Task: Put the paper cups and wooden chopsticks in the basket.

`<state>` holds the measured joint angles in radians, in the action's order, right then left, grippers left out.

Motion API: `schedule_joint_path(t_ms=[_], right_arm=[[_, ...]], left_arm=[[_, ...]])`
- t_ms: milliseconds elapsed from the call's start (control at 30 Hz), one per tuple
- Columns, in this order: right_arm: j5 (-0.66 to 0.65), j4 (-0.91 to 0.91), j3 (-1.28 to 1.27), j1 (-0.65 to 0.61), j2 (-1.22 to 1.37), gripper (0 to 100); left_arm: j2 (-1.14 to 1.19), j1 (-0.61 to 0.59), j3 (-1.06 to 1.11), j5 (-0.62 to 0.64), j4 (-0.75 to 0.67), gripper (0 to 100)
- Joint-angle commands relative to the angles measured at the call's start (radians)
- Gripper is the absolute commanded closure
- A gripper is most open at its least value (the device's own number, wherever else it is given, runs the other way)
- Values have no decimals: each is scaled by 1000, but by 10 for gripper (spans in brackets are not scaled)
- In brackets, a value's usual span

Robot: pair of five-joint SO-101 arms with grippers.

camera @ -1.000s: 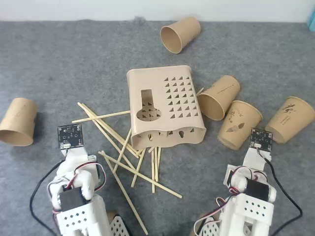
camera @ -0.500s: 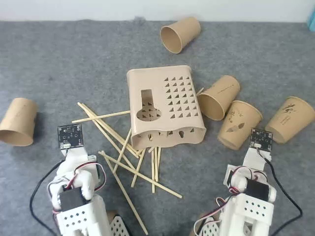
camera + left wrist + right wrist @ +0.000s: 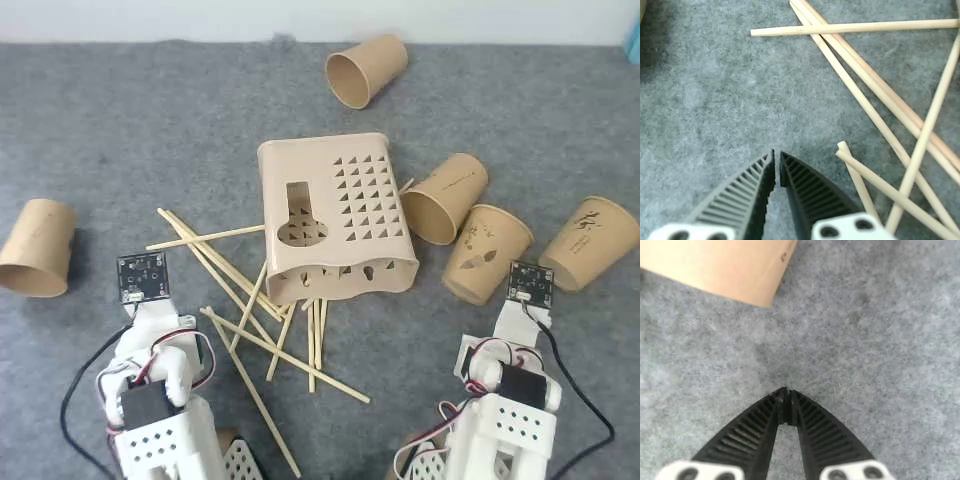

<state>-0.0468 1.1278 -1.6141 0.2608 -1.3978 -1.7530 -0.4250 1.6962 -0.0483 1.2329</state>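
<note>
The basket (image 3: pixel 335 215) lies on its side mid-table, with 5 paper cups (image 3: pixel 365 70) and loose wooden chopsticks (image 3: pixel 285 355) scattered around it. Left gripper (image 3: pixel 777 157) and right gripper (image 3: pixel 786 392) — both closed, holding nothing — hang near the front edge.

Chopsticks (image 3: pixel 205 238) and cups (image 3: pixel 445 198) hem the basket (image 3: pixel 300 165); bare carpet (image 3: pixel 180 120) lies beyond it.

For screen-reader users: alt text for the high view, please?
A beige basket lies on its side in the middle, with wooden chopsticks scattered beside it. Five paper cups lie tipped around it: one beyond, one far left, three at right. The left arm and right arm sit at the near edge.
</note>
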Motion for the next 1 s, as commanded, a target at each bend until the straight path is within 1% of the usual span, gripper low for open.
schedule_joint_path(t_ms=[0, 600, 767, 900, 967], right_arm=[[-11, -16, 9, 13, -18, 991], [-5, -18, 9, 10, -18, 991], [-9, -25, 9, -111, -18, 990], [-9, -21, 9, -171, -18, 990], [-9, -24, 9, -214, -18, 990]], left_arm=[[-15, -2, -16, -2, 3, 987], [-15, -2, -16, -2, 3, 987], [-15, -2, -16, -2, 3, 987], [-15, 5, -16, 0, 2, 987], [-15, 51, -16, 2, 2, 987]])
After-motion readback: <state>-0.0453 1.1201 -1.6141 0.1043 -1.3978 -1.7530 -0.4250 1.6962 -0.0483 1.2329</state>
